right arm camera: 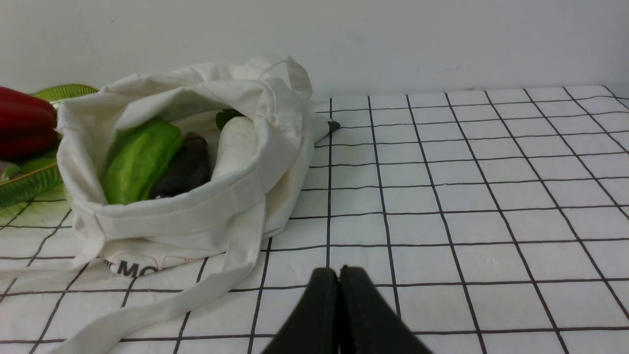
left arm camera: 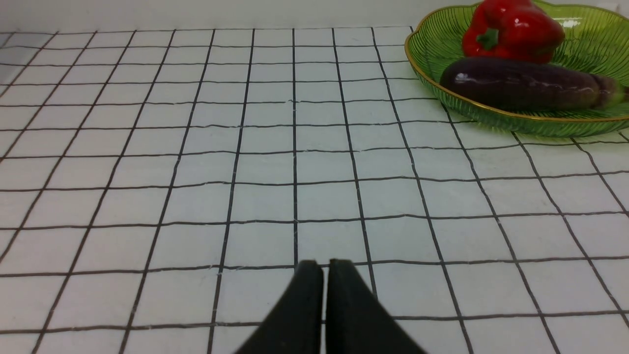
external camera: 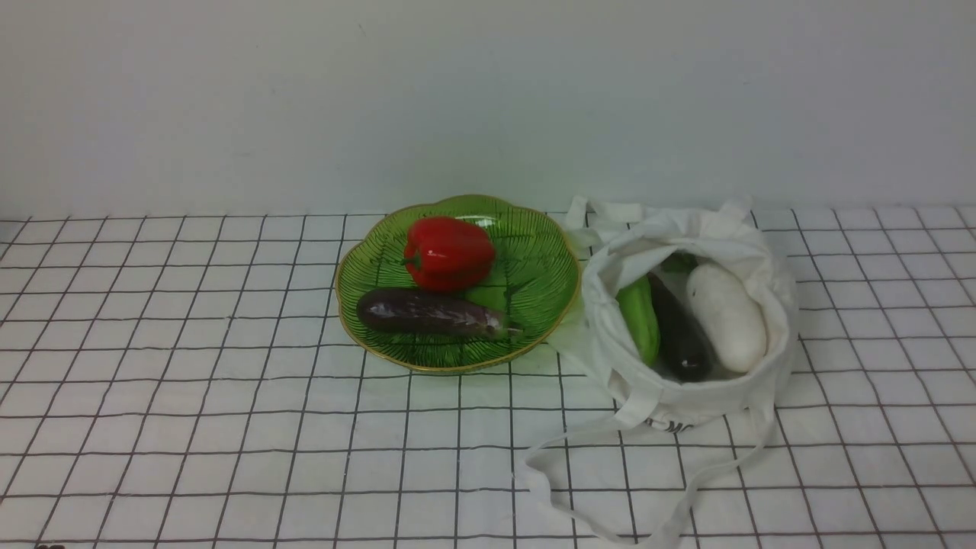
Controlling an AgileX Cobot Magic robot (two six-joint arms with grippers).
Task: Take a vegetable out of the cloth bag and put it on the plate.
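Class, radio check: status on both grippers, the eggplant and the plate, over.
Left gripper shut, empty. Right gripper shut, empty. Long purple eggplant on green plate beside red bell pepper. Nothing in the way.

A staged test setup rather than a lived-in kitchen: a bench [external camera: 191,366] covered in white black-gridded cloth against a bare pale wall [external camera: 305,91], with only props near the green glass plate [external camera: 534,297].
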